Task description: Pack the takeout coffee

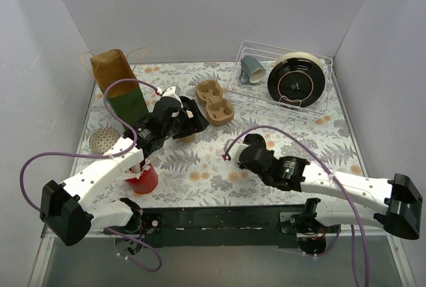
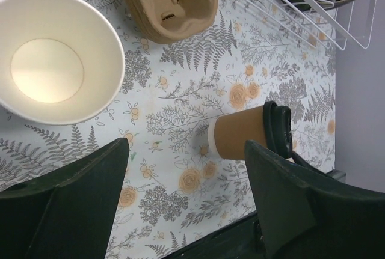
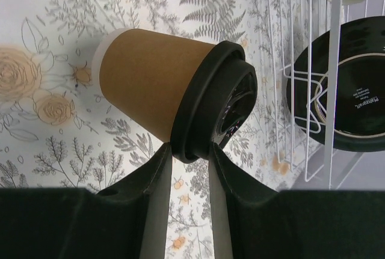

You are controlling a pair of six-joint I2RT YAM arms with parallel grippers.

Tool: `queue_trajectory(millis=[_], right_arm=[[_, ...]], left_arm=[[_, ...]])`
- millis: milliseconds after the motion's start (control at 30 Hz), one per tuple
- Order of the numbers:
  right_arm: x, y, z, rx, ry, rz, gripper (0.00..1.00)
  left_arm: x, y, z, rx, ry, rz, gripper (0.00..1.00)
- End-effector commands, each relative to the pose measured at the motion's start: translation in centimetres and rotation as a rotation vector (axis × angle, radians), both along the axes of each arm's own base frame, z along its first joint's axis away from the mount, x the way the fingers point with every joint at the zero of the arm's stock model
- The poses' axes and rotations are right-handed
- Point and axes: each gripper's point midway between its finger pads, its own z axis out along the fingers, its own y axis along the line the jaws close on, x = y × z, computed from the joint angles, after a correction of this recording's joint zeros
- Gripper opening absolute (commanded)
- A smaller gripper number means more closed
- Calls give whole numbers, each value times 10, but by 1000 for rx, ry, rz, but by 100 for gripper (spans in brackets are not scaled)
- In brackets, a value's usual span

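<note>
The right pincer (image 3: pixel 189 151) is clamped on a lidded cup (image 3: pixel 150 85). Its two fingers (image 3: pixel 157 199) pinch the rim of the black lid (image 3: pixel 222 106), one finger on each side. The cup lies on its side right at the finger tips. Its bottom points away to the left of the pincer and its lid points to the right. I cannot tell if the cup touches the table cloth (image 2: pixel 198 79). Ahead and to the right of this pincer is a wire rack (image 3: pixel 310 42). A black plate (image 3: pixel 355 91) stands on its edge in it.

The left pincer (image 2: pixel 186 148) is spread wide apart and holds nothing. Only the flowery cloth shows between its two dark fingers. An open cup (image 2: pixel 57 60) stands upright just ahead of its left finger and off to that side, not between the fingers. This cup is brown outside and white inside. The lidded cup lies just past the tip of its right finger. A brown cup tray (image 2: pixel 168 0) sits farther ahead of the left pincer, near the rack. A red cup (image 1: pixel 143 180) stands well behind this pincer, under its arm.
</note>
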Motion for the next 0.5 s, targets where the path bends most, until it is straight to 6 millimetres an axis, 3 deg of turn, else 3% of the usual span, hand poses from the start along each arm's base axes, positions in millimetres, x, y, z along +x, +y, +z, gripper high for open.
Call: queue_trajectory(millis=[0,267,467], right_arm=[[-5,-14,-13,-190,-42,-56,31],[-24,-2,-42,-344,15,-32,31],[-32,15,-44,-379,0,11,32]], left_arm=[[0,10,5,-19,-13,27,77],[-1,10,0,-11,-7,19,77],[0,10,-7,-4,-1,15,78]])
